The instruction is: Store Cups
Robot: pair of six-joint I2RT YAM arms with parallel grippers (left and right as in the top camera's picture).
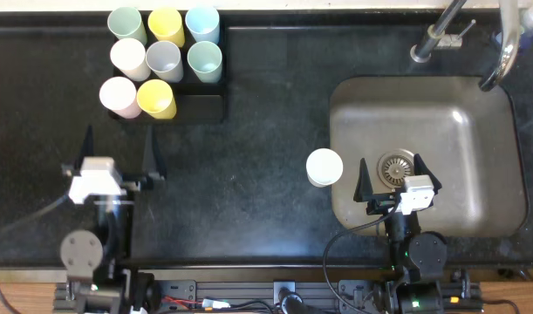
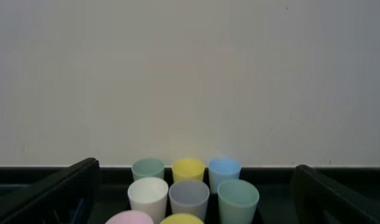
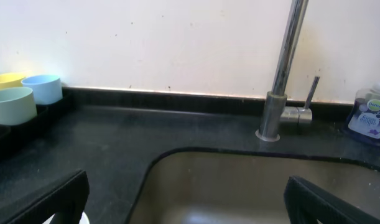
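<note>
Several pastel cups stand upright in a black tray (image 1: 207, 106) at the counter's back left, among them a pink cup (image 1: 118, 96) and a yellow cup (image 1: 155, 98) in the front row. The left wrist view faces these rows, with a grey cup (image 2: 189, 196) in the middle. A lone white cup (image 1: 324, 167) stands on the counter at the sink's left rim. My left gripper (image 1: 118, 146) is open and empty, in front of the tray. My right gripper (image 1: 393, 172) is open and empty over the sink, just right of the white cup.
A steel sink (image 1: 458, 113) with a drain (image 1: 395, 166) takes up the right side. A faucet (image 3: 283, 74) and a blue soap bottle (image 3: 370, 115) stand behind it. Black countertop (image 1: 249, 157) lies between tray and sink.
</note>
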